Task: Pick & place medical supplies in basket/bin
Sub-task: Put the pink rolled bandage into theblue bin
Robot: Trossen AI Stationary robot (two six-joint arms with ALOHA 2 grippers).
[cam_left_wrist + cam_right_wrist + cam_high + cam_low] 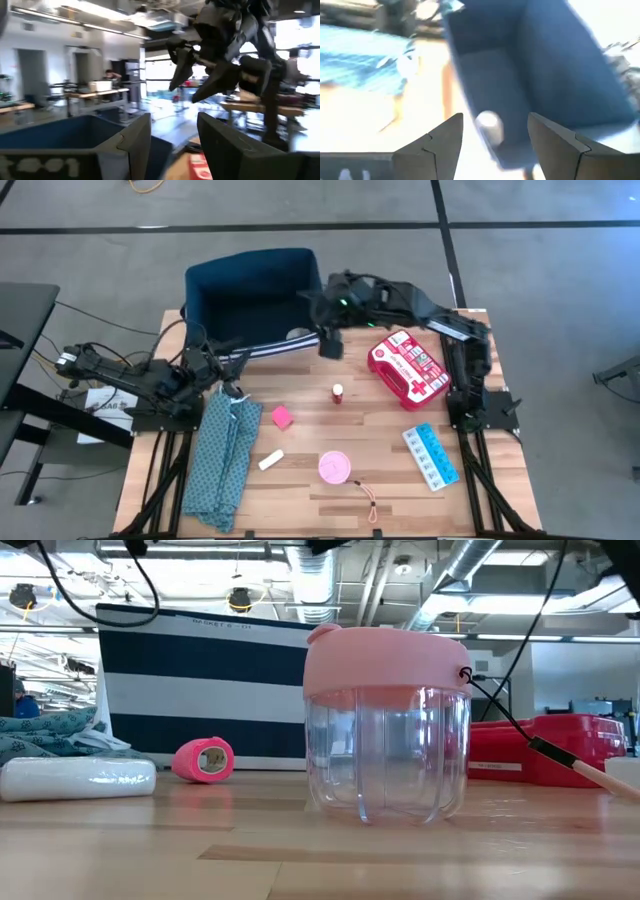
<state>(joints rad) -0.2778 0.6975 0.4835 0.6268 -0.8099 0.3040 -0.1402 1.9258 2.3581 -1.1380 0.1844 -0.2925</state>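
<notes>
The navy bin (250, 290) stands at the table's far edge; its striped wall (200, 690) fills the low view's left. My right gripper (331, 345) hangs open above the bin's near right corner, nothing between its fingers (445, 140). Below it a small pale item (487, 125) shows inside the bin (540, 75). My left gripper (232, 370) waits open at the bin's near left corner, looking across at the right gripper (200, 75). On the table lie the red case (408, 368), white-capped red vial (338, 392), pink block (282, 417), pink-lidded jar (335, 467), white piece (271, 460) and blue pill organizer (430, 457).
A teal patterned cloth (225, 455) lies folded along the table's left side, near my left arm. A thin cord with a pink strap loop lies by the near edge. Bare wood shows between the scattered items in the middle.
</notes>
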